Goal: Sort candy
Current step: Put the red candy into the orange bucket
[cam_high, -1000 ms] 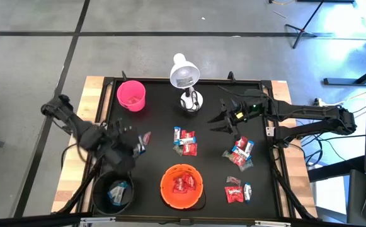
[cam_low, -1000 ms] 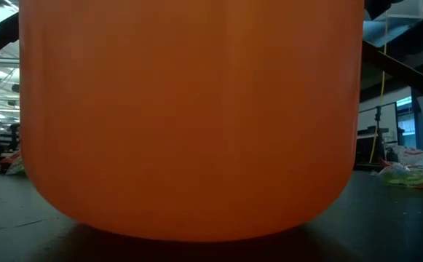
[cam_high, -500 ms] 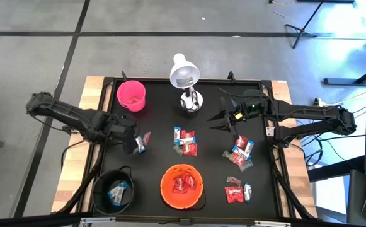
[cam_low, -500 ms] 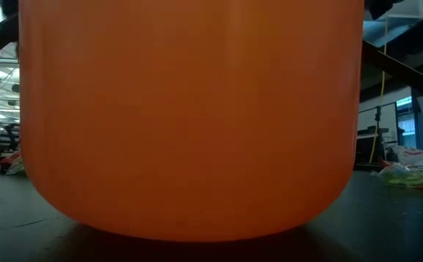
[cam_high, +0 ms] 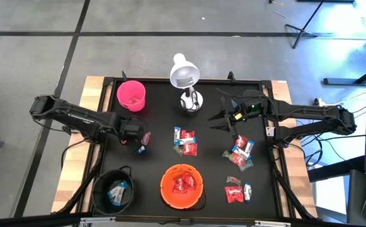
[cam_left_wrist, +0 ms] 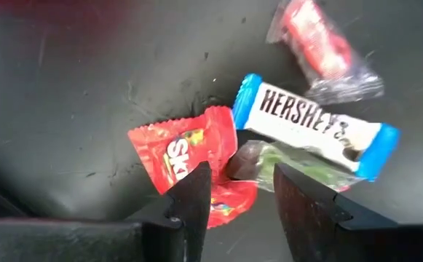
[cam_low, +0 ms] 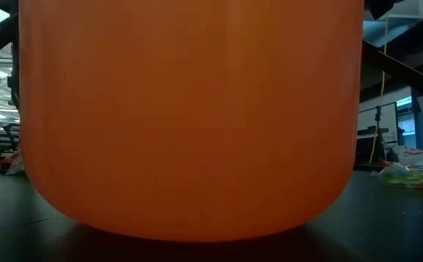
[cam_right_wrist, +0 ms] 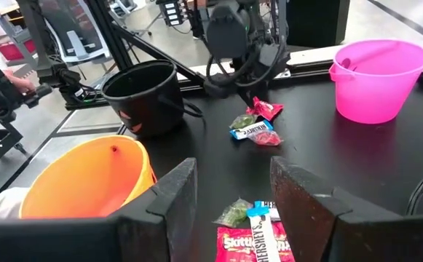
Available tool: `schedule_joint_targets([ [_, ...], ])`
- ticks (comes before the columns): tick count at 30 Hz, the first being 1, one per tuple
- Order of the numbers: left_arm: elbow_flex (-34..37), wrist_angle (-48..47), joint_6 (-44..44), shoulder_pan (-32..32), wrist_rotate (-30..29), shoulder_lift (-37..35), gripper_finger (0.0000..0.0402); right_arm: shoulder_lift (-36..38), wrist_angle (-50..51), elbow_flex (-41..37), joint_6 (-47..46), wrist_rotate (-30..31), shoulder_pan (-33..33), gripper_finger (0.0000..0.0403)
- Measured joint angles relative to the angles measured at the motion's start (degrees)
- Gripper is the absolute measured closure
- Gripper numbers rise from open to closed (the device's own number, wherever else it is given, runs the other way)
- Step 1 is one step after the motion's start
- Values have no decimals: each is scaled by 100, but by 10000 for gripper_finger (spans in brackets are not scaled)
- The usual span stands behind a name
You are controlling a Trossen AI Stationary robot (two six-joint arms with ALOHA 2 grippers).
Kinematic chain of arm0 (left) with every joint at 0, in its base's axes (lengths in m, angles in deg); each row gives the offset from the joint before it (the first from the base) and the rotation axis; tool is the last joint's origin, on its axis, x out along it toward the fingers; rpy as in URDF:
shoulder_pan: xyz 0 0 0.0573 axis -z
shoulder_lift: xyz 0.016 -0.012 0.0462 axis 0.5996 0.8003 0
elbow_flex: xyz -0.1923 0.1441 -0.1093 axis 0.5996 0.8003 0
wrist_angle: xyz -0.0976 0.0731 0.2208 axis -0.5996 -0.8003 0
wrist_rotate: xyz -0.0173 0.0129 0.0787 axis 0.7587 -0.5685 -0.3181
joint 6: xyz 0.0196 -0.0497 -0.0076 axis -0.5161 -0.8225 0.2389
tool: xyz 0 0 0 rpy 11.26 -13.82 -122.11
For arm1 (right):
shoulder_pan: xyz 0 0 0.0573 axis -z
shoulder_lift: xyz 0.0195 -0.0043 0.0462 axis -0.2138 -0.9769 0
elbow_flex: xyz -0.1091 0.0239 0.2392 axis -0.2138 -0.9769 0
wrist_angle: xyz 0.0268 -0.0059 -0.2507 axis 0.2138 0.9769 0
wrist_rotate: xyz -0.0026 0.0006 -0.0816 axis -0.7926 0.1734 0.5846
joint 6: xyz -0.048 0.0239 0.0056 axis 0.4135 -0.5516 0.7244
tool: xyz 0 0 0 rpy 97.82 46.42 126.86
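Observation:
Candy lies in clusters on the black table: a left cluster [cam_high: 143,142], a centre one [cam_high: 184,142], and two on the right [cam_high: 239,153] [cam_high: 237,191]. My left gripper [cam_high: 136,134] points down, open, just over the left cluster. Its fingers stand over a red Skittles packet [cam_left_wrist: 178,156] and a green sweet [cam_left_wrist: 269,160], beside a blue-and-white Hershey's bar [cam_left_wrist: 313,127] and a red clear-wrapped sweet [cam_left_wrist: 317,44]. I cannot see it touch any of them. My right gripper [cam_high: 223,120] hangs open above the table's far right part, nothing between its fingers [cam_right_wrist: 233,196].
An orange bowl [cam_high: 181,186] with red sweets sits at the near centre and fills the low view [cam_low: 189,116]. A black bowl [cam_high: 114,191] with a blue-and-white sweet stands near left. A pink cup [cam_high: 131,95] and a white lamp [cam_high: 185,79] stand at the far side.
My left gripper has swung from beside the black bowl toward the far edge and a little right, turning as it went. It has come down over the left candy cluster and is still open. The candy has not moved.

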Motion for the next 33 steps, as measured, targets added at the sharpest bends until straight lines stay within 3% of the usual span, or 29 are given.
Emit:
schedule_joint_targets([
  [19, 2, -79, 277, -224, 87, 991, 265, 0, 149, 0, -12, 12, -4, 229],
  [23, 2, -79, 401, -224, 83, 994, 298, 0, 153, 0, -13, 11, -4, 229],
  [28, -22, -84, 407, -224, 85, 966, 382, -2, 155, 0, 17, 11, -4, 229],
  [33, -245, -258, 620, -220, 89, 966, 399, -4, 166, 0, 132, -4, -4, 229],
])
